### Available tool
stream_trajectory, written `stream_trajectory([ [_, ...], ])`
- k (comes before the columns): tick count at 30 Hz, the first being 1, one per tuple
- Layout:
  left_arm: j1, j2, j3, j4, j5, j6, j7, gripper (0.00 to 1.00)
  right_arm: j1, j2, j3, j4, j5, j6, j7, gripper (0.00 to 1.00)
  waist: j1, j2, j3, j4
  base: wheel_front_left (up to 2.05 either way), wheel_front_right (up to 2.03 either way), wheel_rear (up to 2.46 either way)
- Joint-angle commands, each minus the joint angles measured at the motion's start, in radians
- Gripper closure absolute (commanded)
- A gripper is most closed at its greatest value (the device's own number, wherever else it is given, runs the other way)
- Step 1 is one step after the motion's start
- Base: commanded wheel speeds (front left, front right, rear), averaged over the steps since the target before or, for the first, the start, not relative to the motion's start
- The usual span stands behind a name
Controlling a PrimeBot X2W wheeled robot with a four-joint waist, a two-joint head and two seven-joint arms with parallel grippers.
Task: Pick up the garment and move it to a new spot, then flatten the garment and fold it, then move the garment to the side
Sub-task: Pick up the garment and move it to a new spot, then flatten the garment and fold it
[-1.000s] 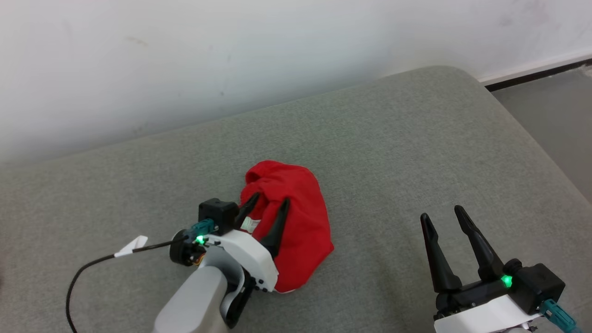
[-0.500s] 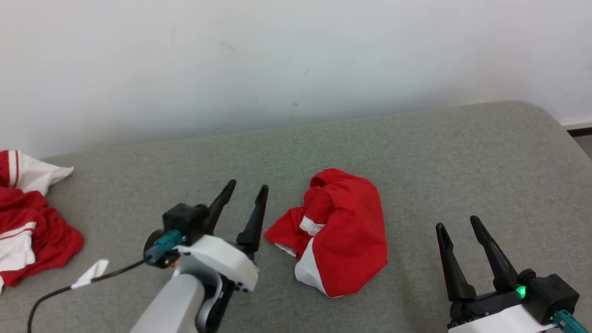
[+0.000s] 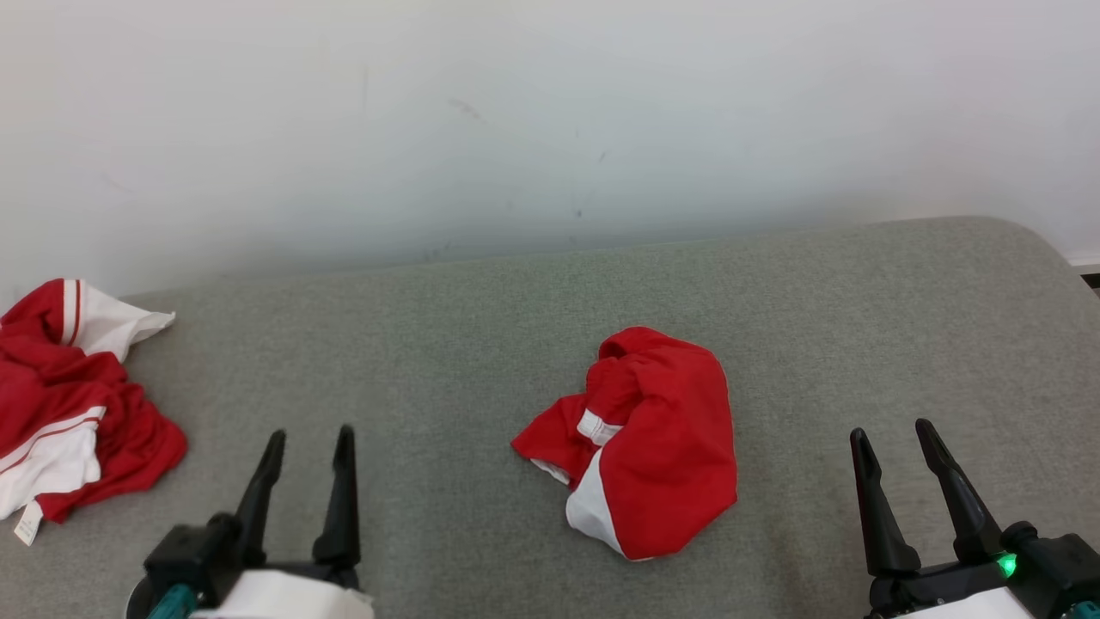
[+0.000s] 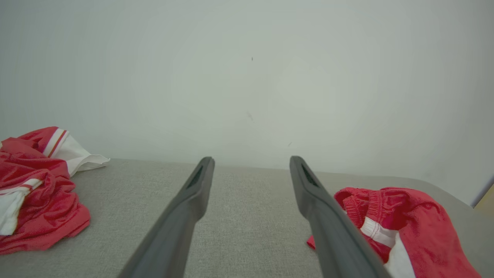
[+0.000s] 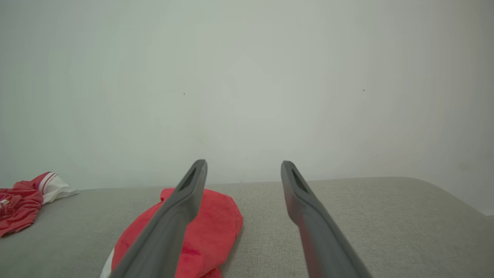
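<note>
Standing well apart with nothing between them, the left fingers [image 3: 260, 490] rise from the lower left of the head view, their dark tips over bare grey fabric. In the left wrist view the same pair is spread wide and empty, pointing along the seat-like top towards the far edge. The right fingers [image 3: 870, 503], at the lower right of the head view, are spread just as wide and hold nothing. A green light [image 3: 999, 565] glows on the housing behind them.

Between the two pairs, touching neither, lies the garment [image 3: 662, 456]. It is a red piece crumpled into a rounded heap, with a white panel at its near edge and a short white band showing in a fold on its left side. It rests on the grey padded surface [image 3: 430, 344], roughly in the middle of what the head view shows.

In the left wrist view the garment [image 4: 420, 220] lies to the right of the right-hand finger, which covers part of it. A gathered red hem shows along its top. In the right wrist view the garment [image 5: 216, 224] lies behind the left-hand finger.

Well apart from it, at the far left of the padded surface, lies a second heap of clothing [image 3: 77, 404]. It is red with white panels and thin stripes, and has a small white tag at its near corner. A pale wall [image 3: 550, 129] stands behind the far edge, and at the right the padded surface rounds off into a curved corner.
</note>
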Motion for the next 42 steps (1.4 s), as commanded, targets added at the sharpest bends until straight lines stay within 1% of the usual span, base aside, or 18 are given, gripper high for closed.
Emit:
stream_trajectory([
  [1,0.027,-0.005,0.013,-0.006,0.011,0.002,0.000,0.00,0.010,-0.007,-0.006,-0.006,-0.007,-0.002,0.001,0.00,0.0000,0.0000,-0.002,-0.002,0.00,0.00,0.00],
  [4,0.073,-0.030,0.054,-0.016,0.037,0.001,0.000,0.00,0.022,-0.004,-0.018,-0.008,-0.007,-0.002,0.001,0.00,0.0000,0.0000,-0.006,-0.005,0.00,0.00,0.00],
  [10,0.109,-0.072,0.107,-0.003,0.069,-0.031,0.000,0.00,0.032,-0.001,-0.024,0.004,-0.015,-0.002,0.001,0.00,0.0000,0.0000,-0.005,0.000,0.00,0.00,0.00],
  [20,0.077,-0.097,0.146,0.022,0.116,-0.080,0.000,0.00,0.007,0.000,-0.019,0.006,-0.017,-0.002,0.001,0.00,0.0000,0.0000,0.005,-0.001,0.00,0.00,0.00],
  [26,0.074,-0.104,0.147,0.041,0.123,-0.096,0.000,0.00,0.002,-0.001,-0.002,0.011,-0.018,-0.002,0.001,0.00,0.0000,0.0000,0.006,-0.013,0.00,0.00,0.00],
  [32,0.039,-0.105,0.093,0.107,0.124,-0.131,0.000,0.00,-0.004,-0.006,0.008,0.015,-0.010,-0.002,0.001,0.00,0.0000,0.0000,0.007,-0.030,0.00,0.00,0.00],
  [36,-0.036,-0.071,0.044,0.163,0.117,-0.157,0.040,0.00,-0.013,-0.010,0.008,0.016,-0.006,-0.002,0.001,0.00,0.0000,0.0000,0.012,-0.051,0.00,0.00,0.00],
  [39,-0.103,-0.030,-0.003,0.192,0.097,-0.168,0.113,0.00,-0.019,-0.009,0.007,0.017,-0.005,-0.002,0.001,0.00,0.0000,0.0000,0.018,-0.074,0.00,0.00,0.00],
  [42,-0.179,0.014,-0.058,0.212,0.045,-0.174,0.206,0.00,-0.023,-0.006,0.004,0.016,-0.005,-0.002,0.001,0.00,0.0000,0.0000,0.026,-0.101,0.00,0.00,0.00],
])
